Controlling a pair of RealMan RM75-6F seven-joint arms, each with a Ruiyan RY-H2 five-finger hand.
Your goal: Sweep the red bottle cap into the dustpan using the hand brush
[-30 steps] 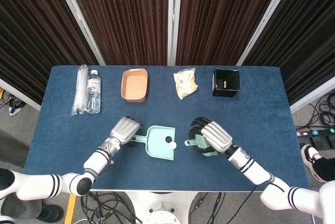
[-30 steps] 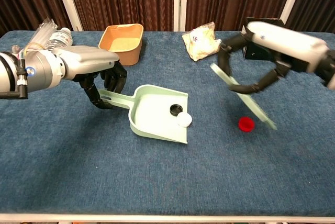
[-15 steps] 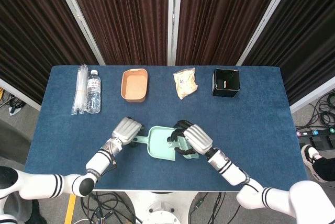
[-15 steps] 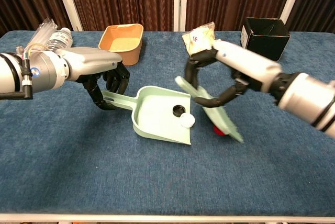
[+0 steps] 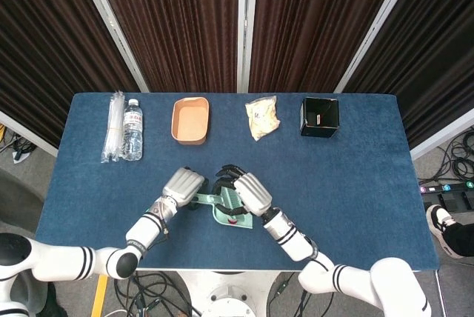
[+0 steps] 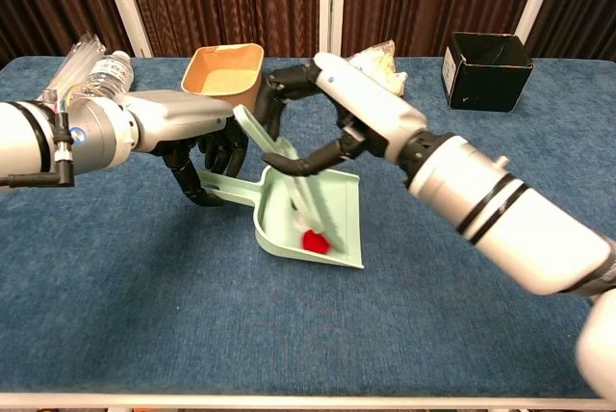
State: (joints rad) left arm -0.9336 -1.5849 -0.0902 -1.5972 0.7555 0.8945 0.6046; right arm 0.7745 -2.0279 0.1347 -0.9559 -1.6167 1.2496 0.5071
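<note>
The small red plastic bottle cap (image 6: 313, 240) lies inside the pale green plastic dustpan (image 6: 337, 229), on its floor toward the open front edge, and the bristle end of the pale green hand brush (image 6: 279, 157) is right against it! From the head view the cap shows only as a red speck (image 5: 232, 221) under the robot's wrist. The right hand (image 6: 322, 109) has its dark fingers wrapped round the brush, which slants from the hand down into the pan. The left hand (image 6: 197, 147) is clamped on the dustpan's flat handle, fingers curled under it, holding the pan on the blue cloth-covered tabletop (image 6: 144, 316). The two hands sit close together at the near-centre of the tabletop, the right arm reaching across over the pan.

Along the far edge: a clear plastic water bottle (image 5: 132, 129) lying down with a bundle of clear plastic wrap (image 5: 112, 136) just beside it, then an orange rounded-rectangular tub (image 5: 190, 119), a crinkled clear bag of pale snack pieces (image 5: 262, 117), and a black open-topped square box (image 5: 319, 116), all well apart from the dustpan.
</note>
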